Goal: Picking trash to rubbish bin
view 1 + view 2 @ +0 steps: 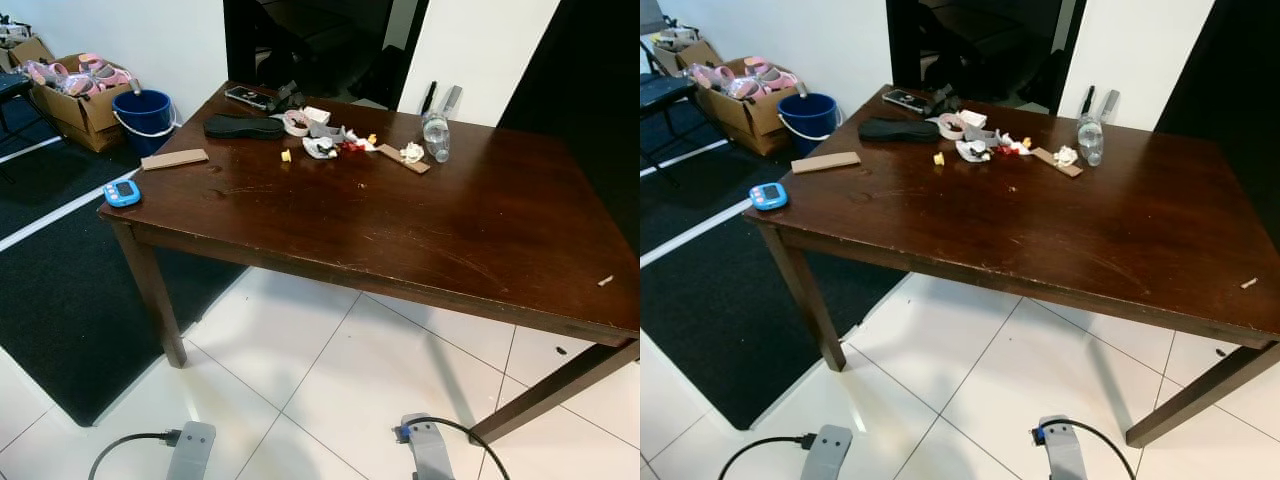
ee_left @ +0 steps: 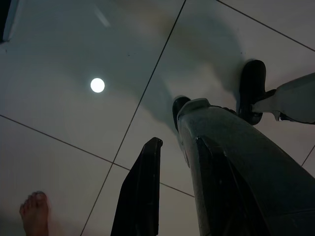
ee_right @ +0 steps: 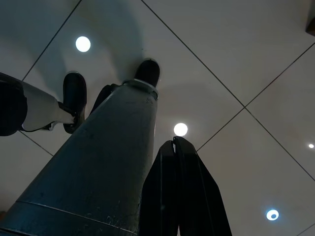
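From the head camera, a dark wooden table (image 1: 420,230) stands on white floor tiles (image 1: 330,390). Trash lies in a loose cluster toward its far edge: a roll of tape (image 1: 296,122), crumpled wrappers and scraps (image 1: 335,143), a crumpled white tissue (image 1: 412,152) on a thin wooden strip (image 1: 403,158), and a clear plastic bottle (image 1: 435,134) lying just beside the tissue. No writing on any of these can be read. A black shoe insole (image 1: 244,126) lies to the left of the cluster, a phone (image 1: 248,97) sits near the far left corner, a flat wooden block (image 1: 174,158) rests near the left edge, and a small blue device (image 1: 122,193) with a pale screen sits at the near left corner.

On the floor beyond the table's left end stands a blue bucket (image 1: 144,116); its contents cannot be seen. Next to it a cardboard box (image 1: 80,105) holds pink and white items.

In the left wrist view, the left gripper (image 2: 174,191) hangs over the tiles with its two black fingers parted and nothing between them. A person's bare foot (image 2: 34,214) shows at the edge.

In the right wrist view, the right gripper (image 3: 176,194) hangs over the tiles beside the robot's leg, fingers pressed together on nothing.
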### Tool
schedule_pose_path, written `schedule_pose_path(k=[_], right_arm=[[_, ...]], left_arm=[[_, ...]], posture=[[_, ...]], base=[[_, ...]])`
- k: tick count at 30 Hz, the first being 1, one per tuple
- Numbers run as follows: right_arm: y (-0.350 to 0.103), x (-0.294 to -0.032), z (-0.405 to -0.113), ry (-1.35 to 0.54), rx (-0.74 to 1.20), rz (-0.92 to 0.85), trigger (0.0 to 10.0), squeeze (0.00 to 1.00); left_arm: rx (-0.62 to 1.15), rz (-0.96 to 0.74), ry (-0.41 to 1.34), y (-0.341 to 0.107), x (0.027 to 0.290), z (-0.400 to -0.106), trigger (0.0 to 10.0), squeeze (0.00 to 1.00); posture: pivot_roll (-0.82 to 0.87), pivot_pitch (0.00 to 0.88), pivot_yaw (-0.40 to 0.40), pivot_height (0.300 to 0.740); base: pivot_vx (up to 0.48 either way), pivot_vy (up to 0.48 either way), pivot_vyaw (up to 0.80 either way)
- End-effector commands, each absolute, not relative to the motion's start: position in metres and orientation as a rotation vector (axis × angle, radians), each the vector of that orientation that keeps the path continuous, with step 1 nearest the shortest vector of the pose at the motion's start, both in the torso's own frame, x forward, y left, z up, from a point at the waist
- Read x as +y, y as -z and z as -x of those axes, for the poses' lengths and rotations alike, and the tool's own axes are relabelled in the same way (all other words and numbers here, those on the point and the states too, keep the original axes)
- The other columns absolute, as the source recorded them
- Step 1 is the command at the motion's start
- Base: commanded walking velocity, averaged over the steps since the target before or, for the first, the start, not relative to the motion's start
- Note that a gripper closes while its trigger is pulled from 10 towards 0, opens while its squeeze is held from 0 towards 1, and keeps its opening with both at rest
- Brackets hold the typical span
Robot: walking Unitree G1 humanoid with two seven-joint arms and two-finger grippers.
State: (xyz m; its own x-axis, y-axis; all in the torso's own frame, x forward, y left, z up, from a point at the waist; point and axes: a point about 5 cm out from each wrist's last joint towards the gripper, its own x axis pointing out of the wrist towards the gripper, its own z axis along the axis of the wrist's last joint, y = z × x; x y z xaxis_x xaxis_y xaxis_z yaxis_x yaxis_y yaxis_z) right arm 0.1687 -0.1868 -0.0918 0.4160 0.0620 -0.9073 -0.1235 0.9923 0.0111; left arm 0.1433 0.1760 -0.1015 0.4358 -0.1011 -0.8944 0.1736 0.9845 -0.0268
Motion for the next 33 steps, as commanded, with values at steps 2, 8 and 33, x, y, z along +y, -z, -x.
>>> schedule_pose_path(k=[2, 8, 33], right_arm=[[0.0945, -0.1892, -0.1616, -0.106, 1.159, 0.060, 10.0, 0.00], [0.0947, -0.1891, -0.1614, -0.105, 1.160, 0.057, 10.0, 0.00], [0.0937, -0.1870, -0.1645, -0.105, 1.153, 0.050, 10.0, 0.00]], left_arm=[[1.159, -0.056, 0.203, 0.1071, 0.1671, -0.1297, 10.0, 0.00], [1.160, -0.059, 0.204, 0.1073, 0.1668, -0.1293, 10.0, 0.00], [1.166, -0.055, 0.185, 0.1076, 0.1695, -0.1282, 10.0, 0.00]], posture=[[0.09, 0.038, -0.067, 0.740], [0.09, 0.038, -0.067, 0.740], [0.09, 0.041, -0.063, 0.740]], base=[[0.000, 0.000, 0.00], [0.000, 0.000, 0.00], [0.000, 0.000, 0.00]])
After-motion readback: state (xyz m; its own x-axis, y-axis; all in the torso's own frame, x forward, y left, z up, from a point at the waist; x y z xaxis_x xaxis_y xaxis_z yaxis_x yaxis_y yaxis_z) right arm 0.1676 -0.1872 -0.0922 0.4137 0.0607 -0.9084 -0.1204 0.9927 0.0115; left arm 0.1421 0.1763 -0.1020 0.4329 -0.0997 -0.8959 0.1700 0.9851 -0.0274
